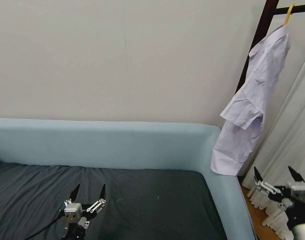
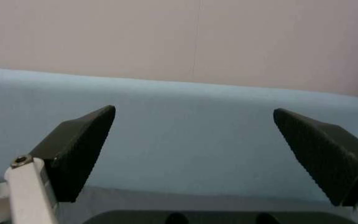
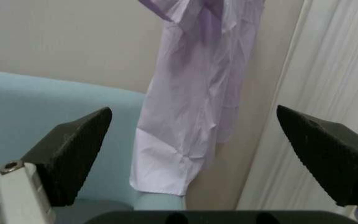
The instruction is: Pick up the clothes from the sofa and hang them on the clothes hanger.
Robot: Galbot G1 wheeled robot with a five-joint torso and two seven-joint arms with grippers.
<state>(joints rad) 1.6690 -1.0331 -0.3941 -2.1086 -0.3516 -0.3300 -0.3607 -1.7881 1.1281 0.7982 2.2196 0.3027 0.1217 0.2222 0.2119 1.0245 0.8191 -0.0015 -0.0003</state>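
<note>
A pale lilac shirt (image 1: pixel 252 102) hangs on a yellow hanger (image 1: pixel 289 14) from the dark wooden clothes rack (image 1: pixel 256 37) at the right, draping down past the sofa's right arm. The right wrist view shows the shirt (image 3: pixel 195 102) straight ahead. My left gripper (image 1: pixel 88 193) stands open well above the sofa's dark seat cushion (image 1: pixel 157 200), holding nothing; in its own view its fingers (image 2: pixel 79 149) frame the light blue backrest (image 2: pixel 191 135). Beyond the sofa's right arm my right gripper (image 1: pixel 276 176) is open and empty, facing the shirt.
The light blue sofa (image 1: pixel 117 142) spans the view in front of a plain beige wall (image 1: pixel 117 55). White curtains (image 1: pixel 292 130) hang at the far right behind the rack. A strip of wooden floor (image 1: pixel 255 210) shows beside the sofa's arm.
</note>
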